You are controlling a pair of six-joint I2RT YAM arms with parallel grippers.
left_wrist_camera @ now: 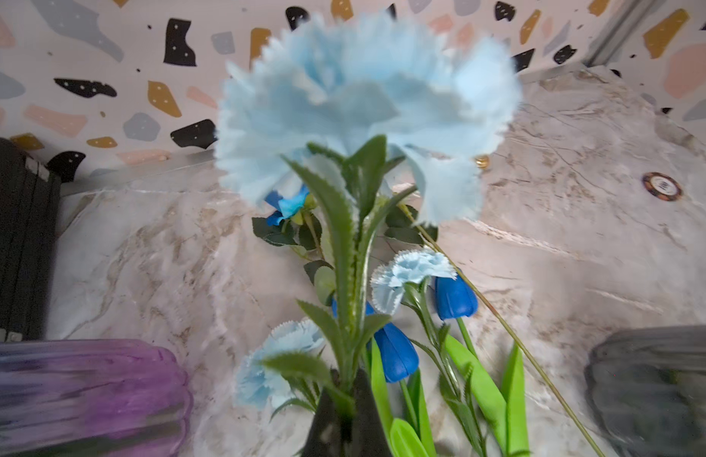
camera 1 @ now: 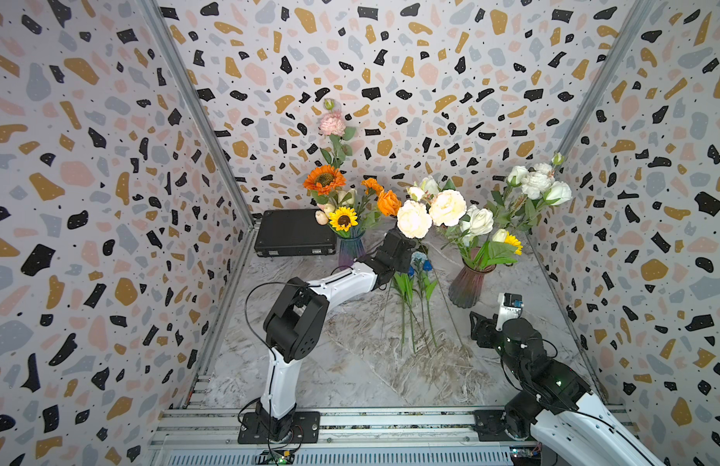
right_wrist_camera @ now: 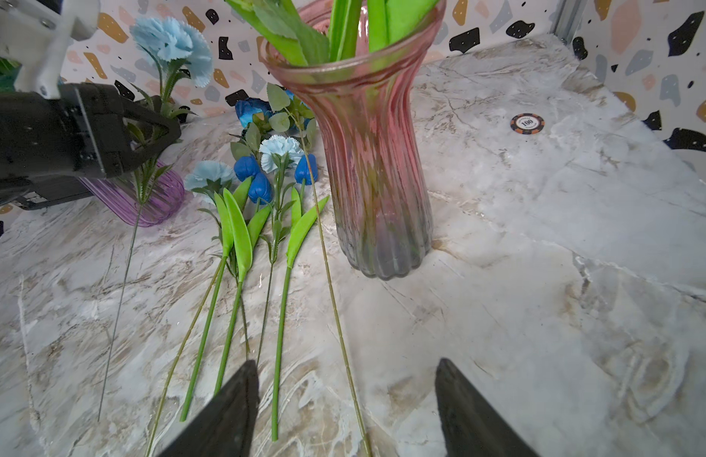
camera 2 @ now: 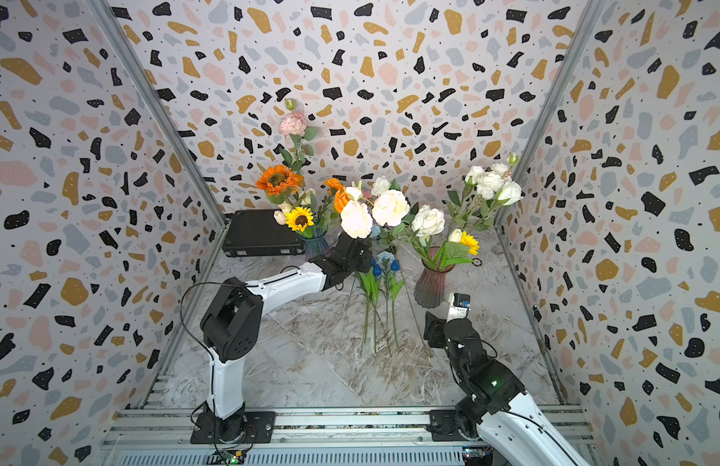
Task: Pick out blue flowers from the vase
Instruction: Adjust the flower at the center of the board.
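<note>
My left gripper is shut on the green stem of a frilly pale blue carnation. It holds the flower upright above the table, the thin stem hanging free in the right wrist view. In a top view that gripper sits partly under white blooms. Several blue flowers lie side by side on the marble: tulip buds, carnations and a deep blue rose. The pink vase stands right beside them. My right gripper is open and empty, well above the table, to the right of the stem ends.
A purple-blue vase with sunflowers stands left of the laid flowers, and a black case lies at the back left. A poker chip rests behind the pink vase. Patterned walls close three sides.
</note>
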